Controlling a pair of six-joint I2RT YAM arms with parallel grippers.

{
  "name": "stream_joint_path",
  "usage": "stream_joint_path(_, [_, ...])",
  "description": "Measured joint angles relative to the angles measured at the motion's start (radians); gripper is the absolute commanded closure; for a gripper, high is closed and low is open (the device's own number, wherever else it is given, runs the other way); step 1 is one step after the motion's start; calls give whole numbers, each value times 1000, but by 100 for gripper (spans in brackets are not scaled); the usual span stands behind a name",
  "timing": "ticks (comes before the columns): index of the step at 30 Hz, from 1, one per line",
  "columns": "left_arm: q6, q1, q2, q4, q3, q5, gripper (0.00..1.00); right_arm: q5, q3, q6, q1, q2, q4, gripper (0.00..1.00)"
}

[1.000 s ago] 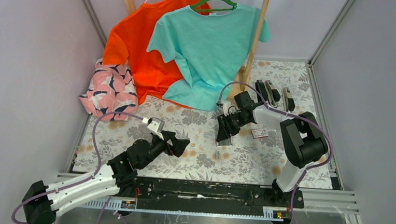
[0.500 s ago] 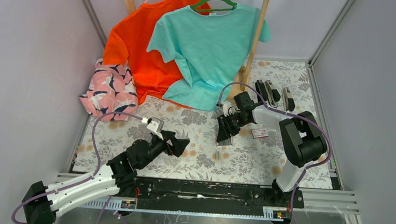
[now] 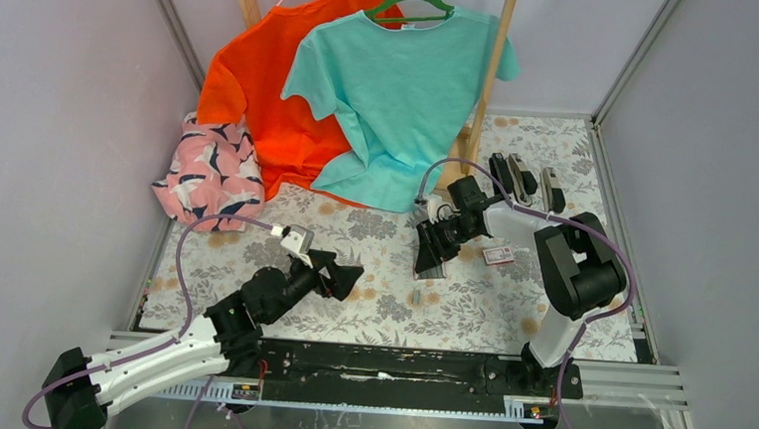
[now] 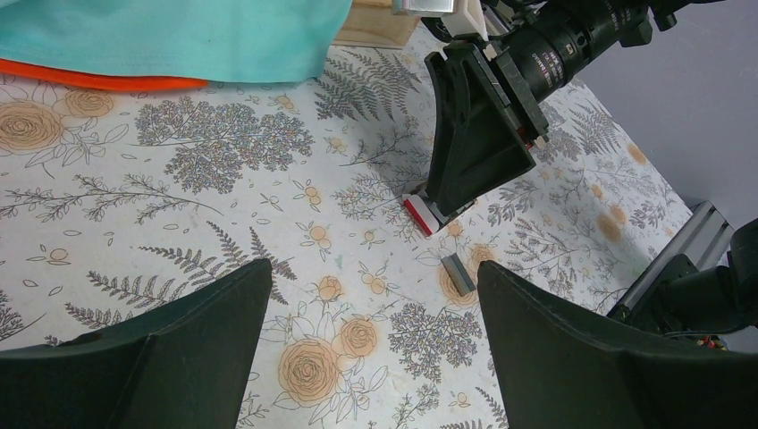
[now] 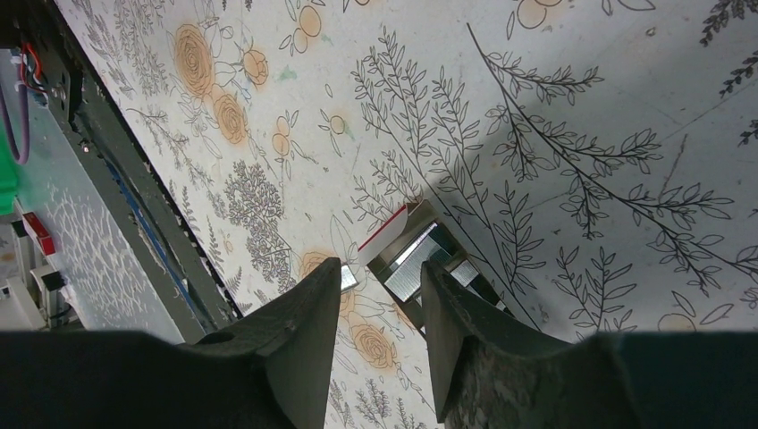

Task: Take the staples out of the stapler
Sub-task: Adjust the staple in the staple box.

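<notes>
The right claw [image 5: 382, 268] points down at the table [image 3: 509, 312], its two dark fingers drawn partway together. Below them lies a small open box of staples, with a red-edged flap and bright metal strips inside. We judge that the fingers are not clamped on it. Just beside the box, toward the table's near edge, lies one short silvery strip of staples [image 4: 459, 273], loose on the cloth and touching nothing. The bright metal inside the box looks like more staples.

The left claw [image 4: 375, 357] hovers left of centre with its fingers spread wide and nothing between them. It is aimed toward the box and the strip but well apart from both.

Compared with the views from a second ago, we find nothing shifted: both arms, the box and the strip sit where they were. We take this as a pause, with one strip already out and the emptying perhaps unfinished.

Toward the right edge lies a small white-and-pink box [image 3: 498, 256], its print too small to read. Staplers lie near the far right corner. A teal shirt [image 3: 393, 96] and an orange shirt [image 3: 263, 98] hang at the far edge. No brand or writing is legible anywhere.
</notes>
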Motion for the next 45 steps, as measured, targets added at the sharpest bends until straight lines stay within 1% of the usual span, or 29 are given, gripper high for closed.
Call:
stream_joint_path(11, [0, 0, 0, 0, 0, 0, 8, -13, 0, 8, 0, 7, 1, 54])
stream_joint_path(21, [0, 0, 5, 0, 0, 0, 8, -64, 6, 20, 0, 29, 0, 54])
stream_joint_path(45, [0, 0, 19, 2, 0, 0, 8, -19, 6, 21, -2, -4, 2, 52])
